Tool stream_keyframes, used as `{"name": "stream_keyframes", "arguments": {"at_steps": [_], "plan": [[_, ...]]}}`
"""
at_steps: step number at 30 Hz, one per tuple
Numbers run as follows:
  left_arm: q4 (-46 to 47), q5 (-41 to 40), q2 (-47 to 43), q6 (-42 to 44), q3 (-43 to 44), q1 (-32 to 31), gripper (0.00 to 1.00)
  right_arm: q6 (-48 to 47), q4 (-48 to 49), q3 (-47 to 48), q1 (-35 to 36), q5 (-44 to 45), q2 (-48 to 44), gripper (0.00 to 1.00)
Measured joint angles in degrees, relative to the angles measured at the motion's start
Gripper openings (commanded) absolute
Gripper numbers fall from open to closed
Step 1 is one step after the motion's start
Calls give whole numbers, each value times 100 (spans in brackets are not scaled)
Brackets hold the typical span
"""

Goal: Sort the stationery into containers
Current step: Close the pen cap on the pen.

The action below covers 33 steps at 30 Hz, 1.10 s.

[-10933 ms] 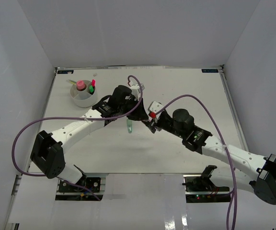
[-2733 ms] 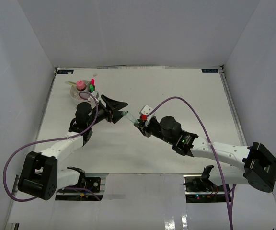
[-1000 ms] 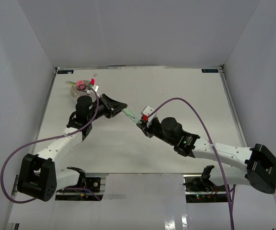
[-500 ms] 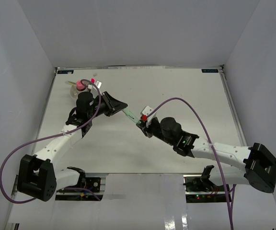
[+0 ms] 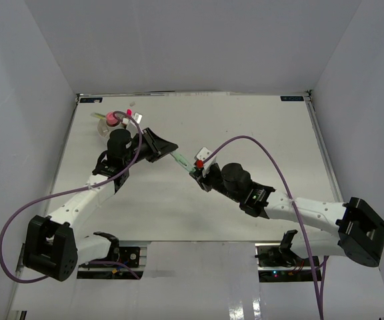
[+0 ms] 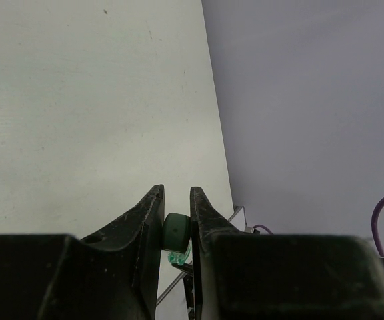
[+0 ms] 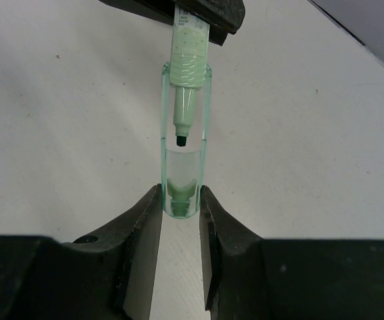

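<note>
A pale green marker (image 5: 183, 161) hangs above the table between my two grippers. My left gripper (image 5: 172, 151) is shut on its rear end, seen as a dark green disc (image 6: 177, 230) between the fingers in the left wrist view. My right gripper (image 5: 196, 173) is shut on the tip of the marker's clear cap (image 7: 184, 167). The pale green barrel (image 7: 189, 47) and dark nib show through the cap. The white round container (image 5: 105, 128) sits at the back left, partly hidden by my left arm, holding a pink tube (image 5: 113, 119) and a red-capped marker (image 5: 130, 112).
The white table (image 5: 259, 133) is boxed in by grey walls at left, back and right. Purple cables loop from both arms. My left arm lies just in front of the container.
Over the last second my left gripper has stayed almost in place on the marker's rear end. My right gripper has stayed on the cap.
</note>
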Motion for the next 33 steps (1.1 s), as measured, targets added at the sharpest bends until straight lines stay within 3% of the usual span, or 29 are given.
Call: {"name": "stream_keyframes", "arguments": {"at_steps": [22,33], "plan": [[243,-470,-212,164,-240,-350,28,13,0,13,4,59,35,27],[240,-590,-227,345,-245,-627,36,11,37,90,2,72,35,26]]}}
